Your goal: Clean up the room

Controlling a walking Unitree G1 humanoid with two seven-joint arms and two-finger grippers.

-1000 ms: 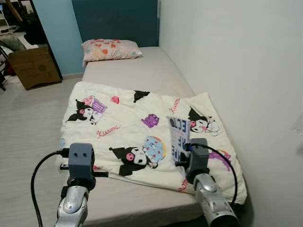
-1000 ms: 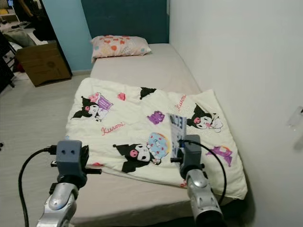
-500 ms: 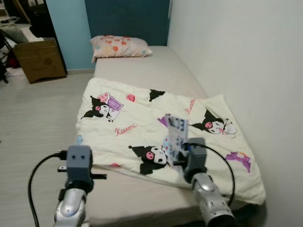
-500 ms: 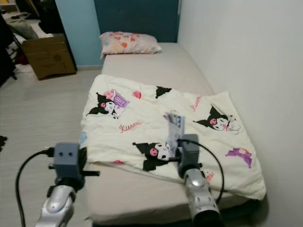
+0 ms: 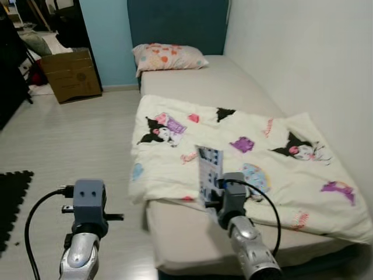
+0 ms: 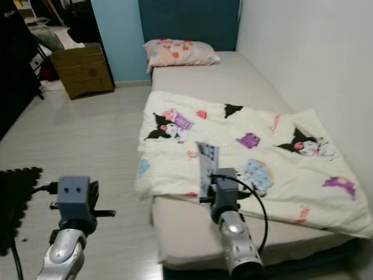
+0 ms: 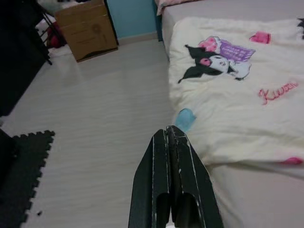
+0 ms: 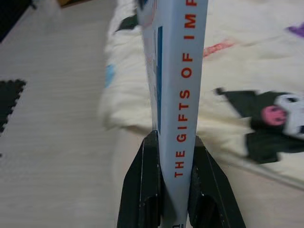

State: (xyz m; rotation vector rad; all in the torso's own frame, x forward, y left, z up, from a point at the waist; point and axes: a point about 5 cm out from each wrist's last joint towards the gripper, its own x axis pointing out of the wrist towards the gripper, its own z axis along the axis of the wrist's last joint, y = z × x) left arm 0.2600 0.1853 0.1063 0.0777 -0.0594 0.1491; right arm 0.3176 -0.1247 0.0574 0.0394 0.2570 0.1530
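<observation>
Right pincer (image 8: 173, 142) clenched on a book (image 5: 208, 175), held upright, low centre of the left eye frame, over the bed's near left edge. Fingers (image 8: 145, 180) press both covers; the spine faces the wrist camera (red letters read "THE GIFTS OF IM...", the rest cut off). Spine pale blue-grey; the cover shows blue print on white.

Left pincer (image 7: 170, 137) empty, fingers pressed together, lower left of the left eye frame, over the floor (image 5: 87, 146) just beside the bed's left edge.

Bed (image 5: 198, 87): beige sheet, running from lower right up to upper centre against a dark blue headboard (image 5: 175, 23). Pillow (image 5: 169, 56) with orange and pink spots lies at the head. Cream blanket (image 5: 262, 157) with cartoon prints covers the nearer half, its left edge drooping over the mattress side.

White wall (image 5: 303, 58) at right. Cardboard box (image 5: 71, 74) on the floor, upper left. Black foam mat (image 5: 11, 198) at the left edge, low down. Dark clutter behind the box is too dim to tell.
</observation>
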